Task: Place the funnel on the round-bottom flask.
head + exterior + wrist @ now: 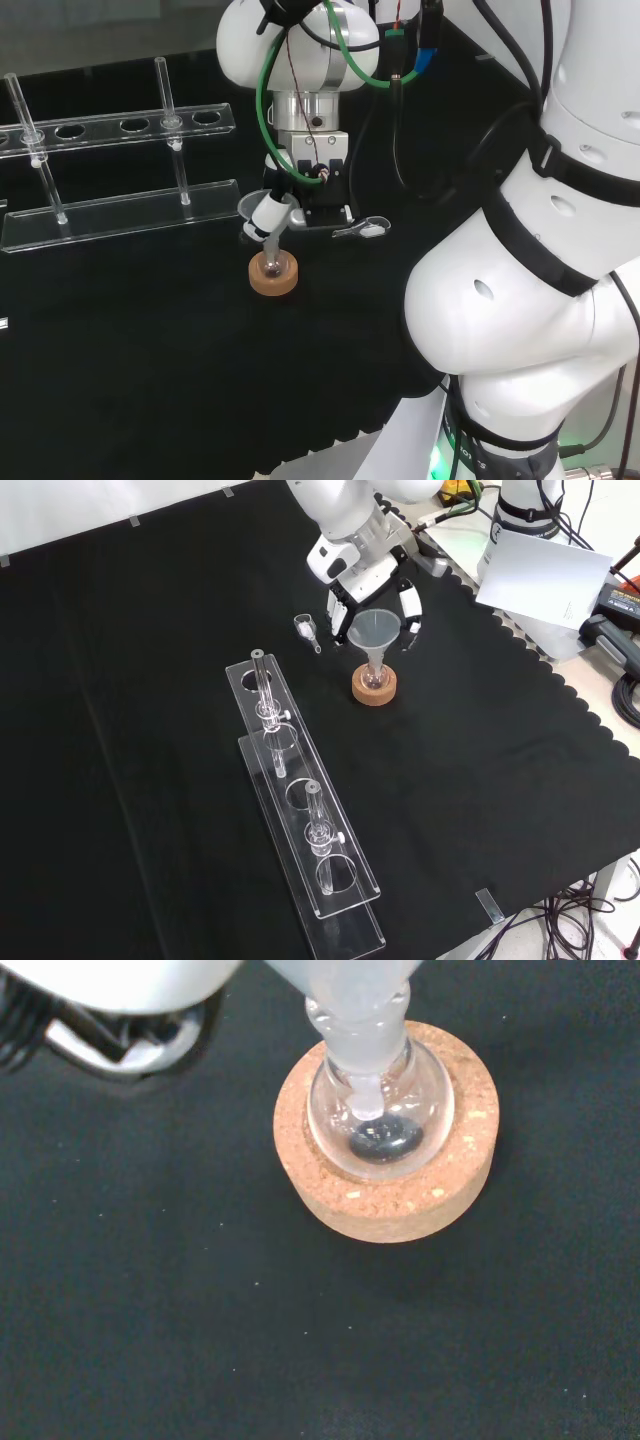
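A translucent funnel [373,630] stands upright with its stem in the neck of the small round-bottom flask [375,675]. The flask rests in a cork ring [375,691] on the black cloth. My hand [408,612] comes down from the top of the front view, with fingers and thumb curled round the funnel's rim from both sides. From the head view a white fingertip [266,213] lies against the funnel [277,225] above the cork ring [273,277]. The wrist view looks down on the flask [380,1110], the funnel stem [362,1015] in its neck, and the ring [385,1205].
A clear acrylic test-tube rack [300,820] with two clear posts runs along the cloth left of the flask in the front view [120,205]. A small glass piece [305,627] lies beside the hand. The arm's white links [540,270] stand at the head view's right.
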Motion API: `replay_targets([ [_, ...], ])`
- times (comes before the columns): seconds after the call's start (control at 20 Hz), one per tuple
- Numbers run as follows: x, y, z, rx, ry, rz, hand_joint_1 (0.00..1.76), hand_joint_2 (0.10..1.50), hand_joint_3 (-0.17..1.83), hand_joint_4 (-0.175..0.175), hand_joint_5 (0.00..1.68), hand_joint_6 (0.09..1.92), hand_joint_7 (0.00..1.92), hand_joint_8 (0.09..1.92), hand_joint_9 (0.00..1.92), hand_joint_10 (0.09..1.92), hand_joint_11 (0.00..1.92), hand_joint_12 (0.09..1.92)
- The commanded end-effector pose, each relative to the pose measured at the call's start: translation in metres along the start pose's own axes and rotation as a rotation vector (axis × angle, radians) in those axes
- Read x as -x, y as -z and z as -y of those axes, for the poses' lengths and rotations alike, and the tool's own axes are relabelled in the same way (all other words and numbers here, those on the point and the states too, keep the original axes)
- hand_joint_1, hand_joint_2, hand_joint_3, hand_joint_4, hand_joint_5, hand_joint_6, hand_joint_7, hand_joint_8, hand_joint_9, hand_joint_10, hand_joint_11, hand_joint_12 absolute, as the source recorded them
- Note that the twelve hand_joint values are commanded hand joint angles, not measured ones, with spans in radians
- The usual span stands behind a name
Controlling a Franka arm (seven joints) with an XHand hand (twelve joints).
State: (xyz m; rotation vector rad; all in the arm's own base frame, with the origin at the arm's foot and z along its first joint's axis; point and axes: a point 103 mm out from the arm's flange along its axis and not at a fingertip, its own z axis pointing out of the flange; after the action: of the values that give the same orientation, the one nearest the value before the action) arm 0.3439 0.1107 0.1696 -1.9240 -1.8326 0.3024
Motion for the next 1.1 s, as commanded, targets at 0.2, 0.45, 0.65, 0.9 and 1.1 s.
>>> replay_targets([
  [0.2,-0.008,-0.005,-0.002,-0.031,0.030,0.018,1.04,0.48,0.96,-0.130,0.50,0.63,0.91,0.72,1.14,0.24,0.73,1.10],
  [0.45,-0.008,-0.001,0.003,-0.010,0.050,0.056,0.80,0.41,0.85,-0.050,0.41,0.17,0.48,0.61,0.63,0.32,0.28,1.37],
  [0.65,-0.007,0.002,0.003,-0.011,0.051,0.053,0.75,0.41,0.80,-0.038,0.41,0.09,0.39,0.59,0.44,0.54,0.18,1.45],
  [0.9,-0.007,0.005,0.005,-0.007,0.059,0.048,0.74,0.42,0.78,-0.038,0.40,0.09,0.37,0.60,0.39,0.63,0.17,1.45],
  [1.1,-0.008,0.007,0.006,-0.003,0.064,0.044,0.74,0.42,0.78,-0.038,0.40,0.09,0.36,0.59,0.38,0.64,0.18,1.46],
])
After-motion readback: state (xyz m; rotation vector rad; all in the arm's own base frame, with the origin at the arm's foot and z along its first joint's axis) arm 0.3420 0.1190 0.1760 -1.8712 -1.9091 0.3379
